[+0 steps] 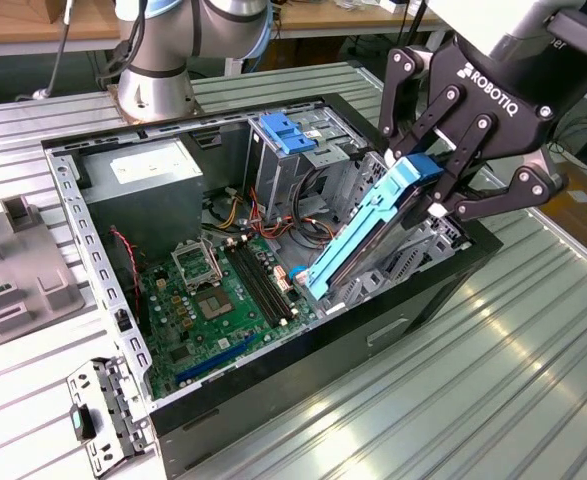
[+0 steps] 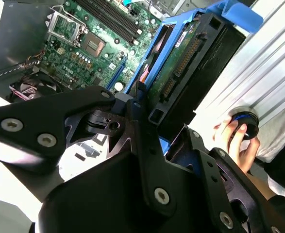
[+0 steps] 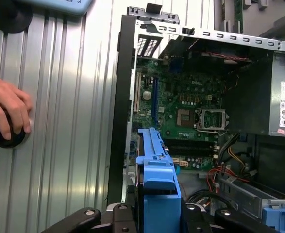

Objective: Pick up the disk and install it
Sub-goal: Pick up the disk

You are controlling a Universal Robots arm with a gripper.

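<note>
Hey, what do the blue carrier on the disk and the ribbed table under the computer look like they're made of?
On the disk, the blue carrier looks like moulded plastic: matte, evenly coloured, rounded edges. The table seems to be metal, probably aluminium: grey ribbed slats with bright glare.

Bright, even overhead light fills the exterior view: the ribbed metal table (image 1: 533, 330) has a soft sheen, and the blue-edged disk (image 1: 368, 225) is fully lit. The computer case (image 1: 273, 395) is shaded inside, darkest beside the power supply (image 1: 143, 185). In the first wrist view glare streaks the table's ridges — in the second wrist view the black gripper (image 2: 157, 116) stands nearly in silhouette against blown-out white.
</note>
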